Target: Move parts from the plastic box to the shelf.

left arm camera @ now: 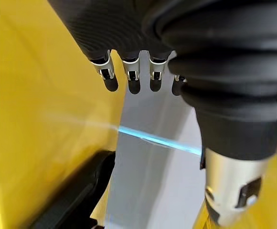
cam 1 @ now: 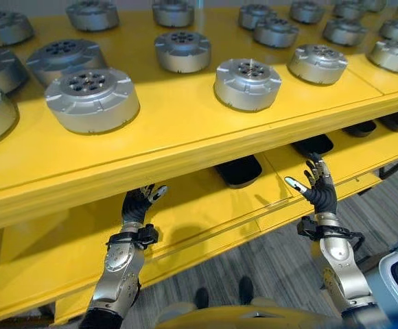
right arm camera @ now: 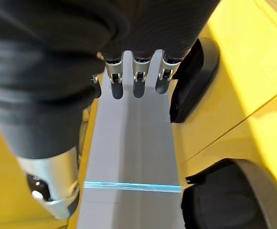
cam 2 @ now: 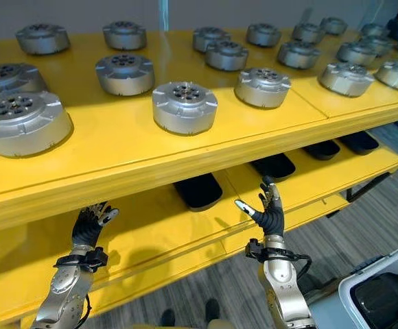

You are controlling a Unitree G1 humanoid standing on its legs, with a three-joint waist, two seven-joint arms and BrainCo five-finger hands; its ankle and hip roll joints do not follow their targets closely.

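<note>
Both hands are up in front of me with nothing in them. My left hand (cam 1: 138, 203) has loose fingers, just under the front edge of the yellow shelf (cam 1: 185, 130). My right hand (cam 1: 318, 186) has straight fingers, spread wide. Down by my right side I see the plastic box (cam 2: 384, 291). Farther off, round silver parts (cam 1: 247, 83) sit in rows on the shelf top.

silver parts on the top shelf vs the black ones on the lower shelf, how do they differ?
The silver parts are round metal discs with a ring of holes on top; the black parts are flat, dark and oblong. The silver parts stand in several rows; the black parts sit in one line. Both rest on the yellow shelf.
</note>
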